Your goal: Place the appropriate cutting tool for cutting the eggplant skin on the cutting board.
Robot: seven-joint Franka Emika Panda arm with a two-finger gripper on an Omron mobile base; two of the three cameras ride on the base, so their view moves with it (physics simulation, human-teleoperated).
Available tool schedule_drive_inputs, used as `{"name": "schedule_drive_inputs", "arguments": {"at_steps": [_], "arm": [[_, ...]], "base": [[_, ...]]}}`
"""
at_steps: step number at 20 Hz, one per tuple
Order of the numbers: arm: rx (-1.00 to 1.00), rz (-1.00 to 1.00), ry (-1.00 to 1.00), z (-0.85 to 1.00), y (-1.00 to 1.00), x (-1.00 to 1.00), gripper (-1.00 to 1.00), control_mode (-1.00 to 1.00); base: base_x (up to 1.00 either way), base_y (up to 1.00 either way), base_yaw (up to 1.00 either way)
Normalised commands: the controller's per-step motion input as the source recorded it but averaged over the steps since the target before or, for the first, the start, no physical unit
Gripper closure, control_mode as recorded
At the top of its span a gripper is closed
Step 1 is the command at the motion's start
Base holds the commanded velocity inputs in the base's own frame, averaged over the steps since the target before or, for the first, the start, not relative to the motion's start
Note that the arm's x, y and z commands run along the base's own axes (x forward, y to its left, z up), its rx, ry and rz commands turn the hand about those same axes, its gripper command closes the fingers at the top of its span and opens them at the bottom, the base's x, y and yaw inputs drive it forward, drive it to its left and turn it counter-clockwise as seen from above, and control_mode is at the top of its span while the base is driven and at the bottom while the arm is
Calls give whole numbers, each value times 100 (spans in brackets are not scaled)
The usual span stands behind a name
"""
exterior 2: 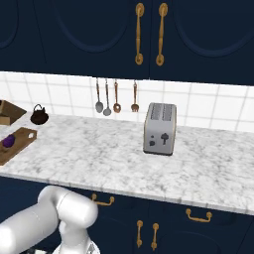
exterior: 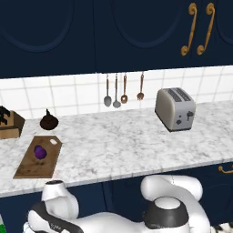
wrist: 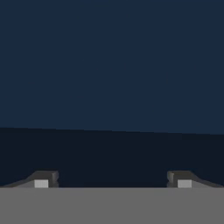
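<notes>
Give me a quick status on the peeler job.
Gripper open, empty, facing dark cabinet front. Eggplant sits on cutting board. No peeler on board yet.

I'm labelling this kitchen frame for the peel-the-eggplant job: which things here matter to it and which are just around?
Belongs to the job:
eggplant, lying on the board
cutting board
gripper, open, facing a dark blue surface

Just around:
toaster
hanging spoons on the tiled wall
knife block
small dark kettle

You've a marble counter [exterior: 127,145] carrying a cutting board [exterior: 27,169], toaster [exterior: 175,109], knife block [exterior: 10,125] — and dark kettle [exterior: 48,121].
</notes>
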Motion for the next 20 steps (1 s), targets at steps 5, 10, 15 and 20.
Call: {"name": "schedule_drive_inputs", "arguments": {"at_steps": [5,10,15,20], "arm": [[-7,-9,-3,21,68,81,-100,-100],[-6,-5,-7,0,21,51,-100,-100],[-6,-14,-8,-3,36,22,-100,-100],[-3,-14,-9,-11,32,5,-100,-100]], "base": [[0,0,0],[0,0,0],[0,0,0],[0,0,0]]}}
